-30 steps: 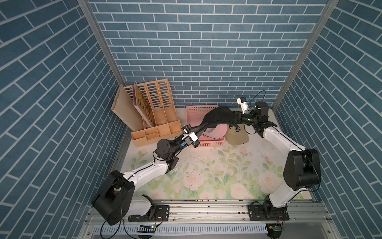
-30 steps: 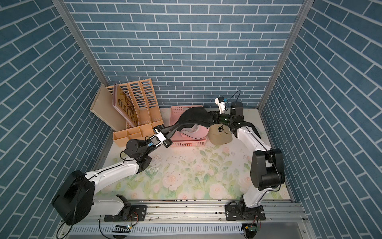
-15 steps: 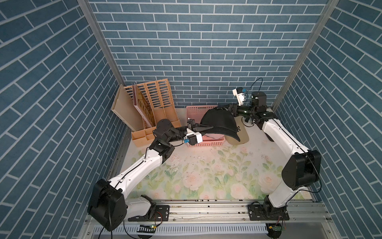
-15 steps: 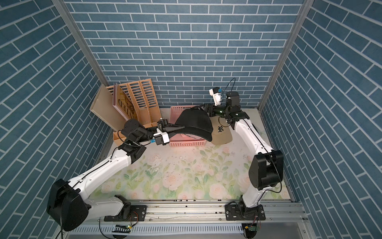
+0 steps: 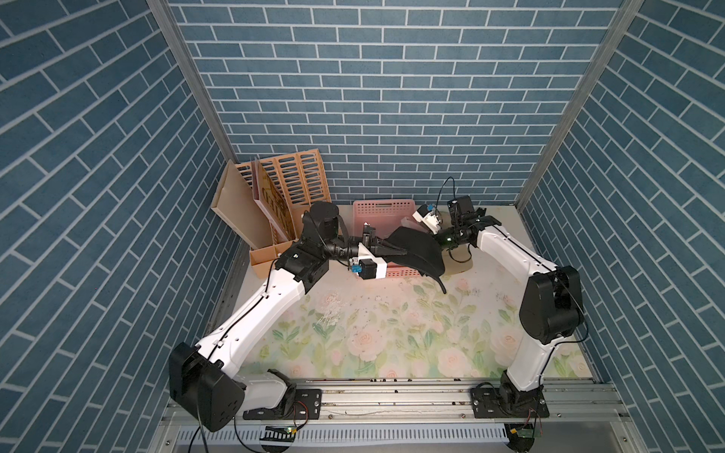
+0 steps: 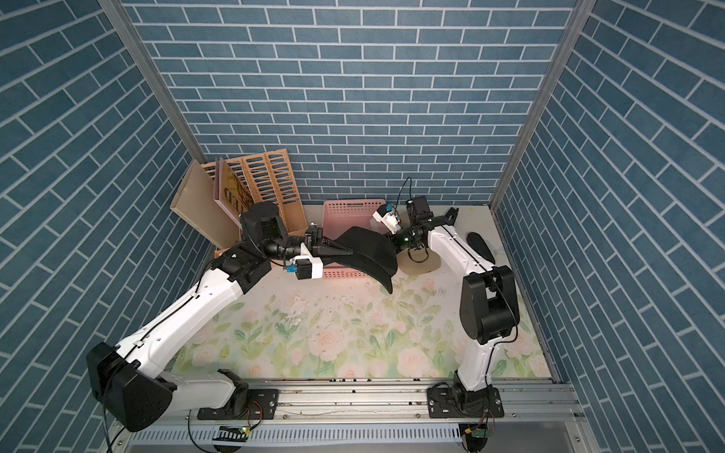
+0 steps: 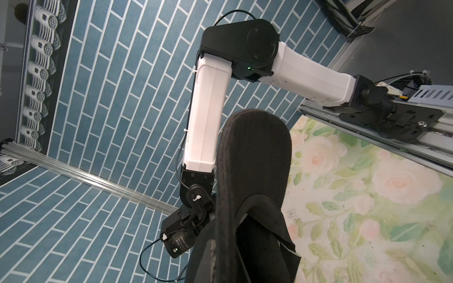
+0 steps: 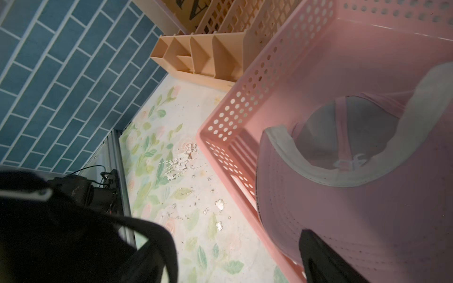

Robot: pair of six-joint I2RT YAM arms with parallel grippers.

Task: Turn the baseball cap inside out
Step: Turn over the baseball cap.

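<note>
We have the black fabric baseball cap in the air near the far edge of the table, over the near rim of the pink perforated plastic basket. It touches neither the basket nor the floral-covered table. The left gripper is clamped on the cap's edge and carries all its weight. The right gripper sits just beside the crown's other side with its jaws spread wide. In the right wrist view the table shows between the black fabric and one finger, so we judge that it grips nothing.

The step in hand looks to us like bringing the second gripper in for the flip. To do it well, we should keep the left pinch firm and level so the opening stays reachable. Then we should close the right gripper on the rim opposite, not on loose crown cloth. That way the dome can be pushed through between two anchored points. The stiff brim will resist, so only the crown should turn.

The crown bulges upward. In the left wrist view the brim points away from the left gripper. In both top views it droops toward the table's near edge. The long axis runs from the left pinch to the brim tip.
</note>
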